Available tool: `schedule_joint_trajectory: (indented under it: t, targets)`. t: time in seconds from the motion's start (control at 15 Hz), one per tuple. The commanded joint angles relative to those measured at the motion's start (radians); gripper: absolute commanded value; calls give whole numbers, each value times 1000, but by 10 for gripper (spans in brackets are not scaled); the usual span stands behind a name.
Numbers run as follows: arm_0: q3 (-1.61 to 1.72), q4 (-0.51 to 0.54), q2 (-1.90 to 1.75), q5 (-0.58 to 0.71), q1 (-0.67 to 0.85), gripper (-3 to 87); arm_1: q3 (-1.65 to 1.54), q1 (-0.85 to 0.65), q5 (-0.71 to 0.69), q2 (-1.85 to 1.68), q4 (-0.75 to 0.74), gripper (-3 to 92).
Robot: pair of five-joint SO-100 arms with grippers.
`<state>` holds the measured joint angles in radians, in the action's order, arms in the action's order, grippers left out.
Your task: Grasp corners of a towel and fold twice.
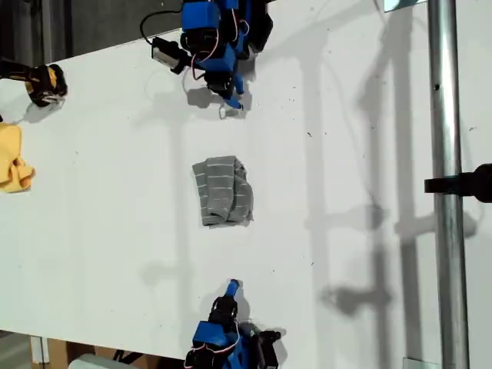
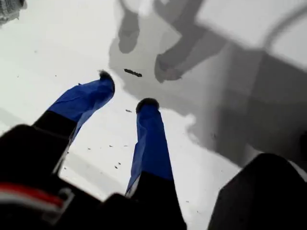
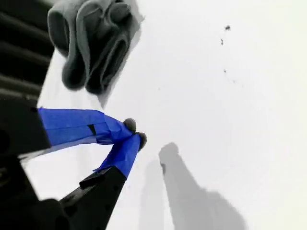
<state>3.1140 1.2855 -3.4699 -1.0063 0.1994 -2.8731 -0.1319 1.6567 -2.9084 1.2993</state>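
— What is seen toward the exterior view's left?

— A small yellow cloth (image 1: 14, 163) is seen bunched at that edge of the white table (image 1: 100, 231). A black and yellow object (image 1: 44, 83) is seen near it; what it is cannot be told.

— And where is the towel found?

— The towel (image 1: 223, 192) is found about the middle of the table, lying flat as a compact grey striped bundle with layered folds. It is touched by neither gripper. Its corners cannot be picked out singly.

— How is my first gripper held?

— My first gripper (image 2: 127, 90) is seen in the first wrist view with its blue-taped fingers (image 2: 84, 100) spread apart, and nothing is held between them. Only bare table and shadow are seen beneath. A scrap of the towel (image 2: 9, 9) is caught at the frame's edge, well apart. In the exterior view it (image 1: 231, 108) is taken to be the one above the towel.

— And my second gripper?

— My second gripper (image 3: 134, 132) is seen with its tips pressed together on nothing. The towel's rolled folds (image 3: 91, 43) are seen near it but apart. In the exterior view it (image 1: 233, 287) is taken to be the one below the towel.

— What is seen at the exterior view's right?

— A metal pole (image 1: 446, 184) is seen running from top to bottom, with a black clamp (image 1: 470, 183) fixed on it.
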Motion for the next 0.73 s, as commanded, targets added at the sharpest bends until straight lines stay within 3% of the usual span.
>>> schedule_joint_trajectory:
  t: [0.0, 0.67]
  targets:
    - [6, 2, -5, 57, -5, -16, 32, 15, -150, -379, 166, 160]
    - [6, 3, -3, 52, -2, -17, 37, 34, -155, -385, 175, 159]
